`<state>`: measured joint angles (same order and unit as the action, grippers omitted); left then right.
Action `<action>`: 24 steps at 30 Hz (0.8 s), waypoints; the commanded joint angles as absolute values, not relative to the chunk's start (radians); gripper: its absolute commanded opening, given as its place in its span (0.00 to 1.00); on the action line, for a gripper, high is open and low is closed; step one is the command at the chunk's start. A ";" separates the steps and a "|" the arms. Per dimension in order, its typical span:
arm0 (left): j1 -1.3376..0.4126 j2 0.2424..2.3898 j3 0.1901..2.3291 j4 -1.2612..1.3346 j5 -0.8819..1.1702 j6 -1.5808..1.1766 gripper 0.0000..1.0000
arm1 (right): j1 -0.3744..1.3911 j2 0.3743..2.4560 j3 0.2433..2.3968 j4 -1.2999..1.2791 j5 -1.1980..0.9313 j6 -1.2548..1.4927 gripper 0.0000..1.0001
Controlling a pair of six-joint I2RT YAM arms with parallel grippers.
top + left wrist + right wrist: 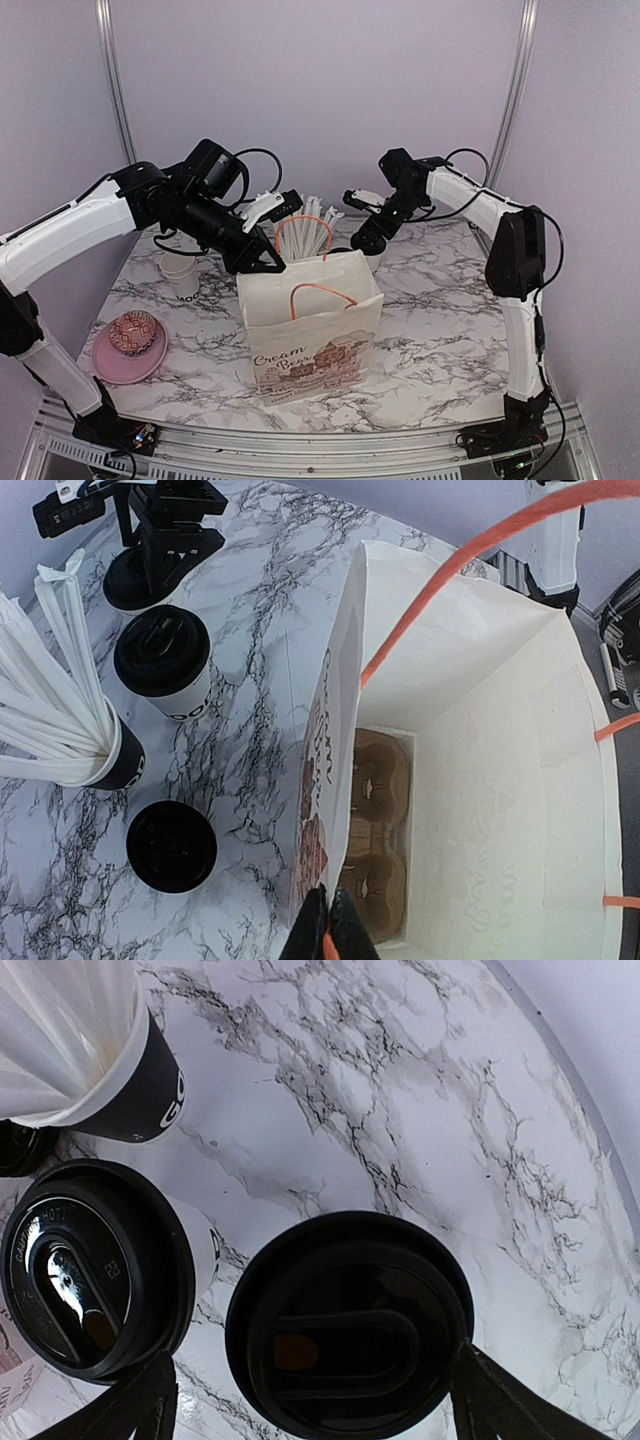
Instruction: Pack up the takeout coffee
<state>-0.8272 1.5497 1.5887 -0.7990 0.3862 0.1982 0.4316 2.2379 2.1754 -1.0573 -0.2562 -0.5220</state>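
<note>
– Left end effector (328,925), how does it stand?
– Fingers together, clamped on the top edge of the paper bag (315,340), on the printed wall.
– And the right end effector (318,1400)?
– Fingers wide apart, one on either side of a takeout coffee (350,1325), about level with its black lid. Whether they touch it, I cannot tell.
– Go on, biggest first.
– Marble bench (440,330) lies below both end effectors. The bag stands upright on it, mouth open, straight under the left end effector and close beside the right one. On the bag's floor lies a brown cardboard cup carrier (380,810).
– Smaller things?
– Pink plate (112,376) with a bowl (133,332) sits well apart from the left end effector, out by that arm's base. A lidless white cup (182,275) stands nearer, under the left arm. Black cup of white straws (125,760) is near the right end effector, outside its fingers.
– The other coffee?
– Second takeout coffee (95,1265) stands upright on the bench just beside the first, between the right end effector and the straw cup, outside the bag.
</note>
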 commanded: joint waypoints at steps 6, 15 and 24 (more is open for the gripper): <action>-0.833 1.560 1.601 -0.834 0.402 0.196 0.04 | 0.427 2.270 2.232 -1.067 -0.257 -0.502 0.84; -0.835 1.565 1.600 -0.834 0.402 0.198 0.05 | 0.426 2.282 2.235 -1.083 -0.262 -0.501 0.70; -0.836 1.565 1.592 -0.834 0.402 0.201 0.05 | 0.426 2.270 2.221 -1.095 -0.245 -0.504 0.57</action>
<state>-0.8314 1.5501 1.5887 -0.7986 0.3927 0.1982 0.4313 2.2589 2.1975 -1.0599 -0.2546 -0.5083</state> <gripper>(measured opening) 0.050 0.597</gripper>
